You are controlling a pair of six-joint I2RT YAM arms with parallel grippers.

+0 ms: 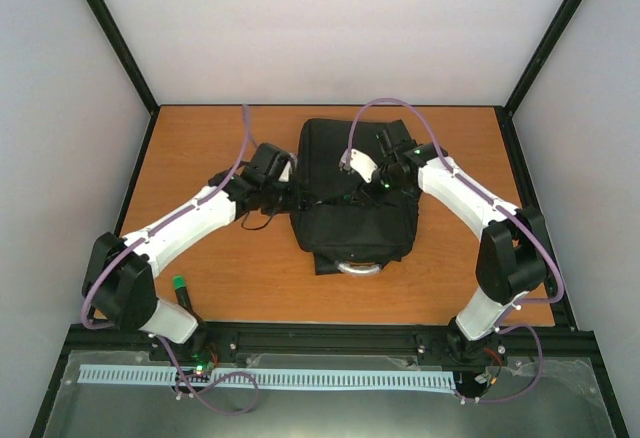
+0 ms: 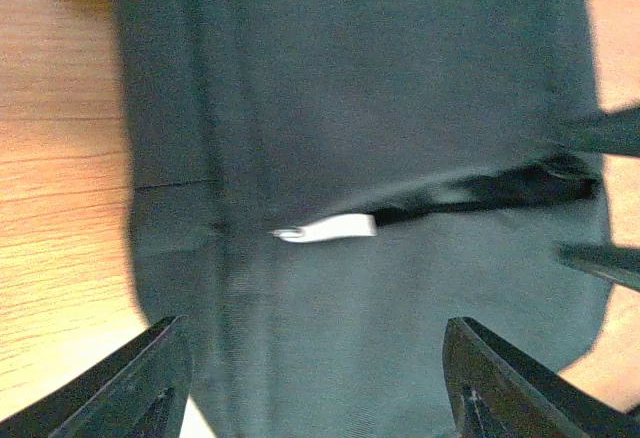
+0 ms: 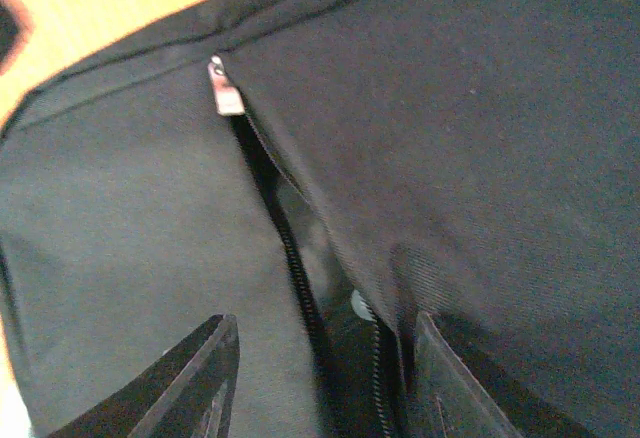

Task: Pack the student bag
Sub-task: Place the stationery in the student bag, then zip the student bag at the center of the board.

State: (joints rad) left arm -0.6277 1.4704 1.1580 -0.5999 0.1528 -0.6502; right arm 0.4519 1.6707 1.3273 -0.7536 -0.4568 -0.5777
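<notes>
**Desk:** Where did the student bag (image 1: 355,193) lie?

**Photographer:** Flat on the wooden table (image 1: 200,148), between the two arms and directly beneath both grippers. Its grey handle (image 1: 358,268) pointed toward the arm bases.

**Desk:** The left gripper (image 2: 320,388)?

**Photographer:** It was at the bag's left edge with its jaws standing wide apart. Black fabric lay below them and nothing was clamped.

**Desk:** And the right gripper (image 3: 320,388)?

**Photographer:** It was low over the bag's right half, jaws apart, straddling a partly open zipper (image 3: 295,258). The silver zipper pull (image 3: 225,93) lay just ahead of its fingers.
</notes>
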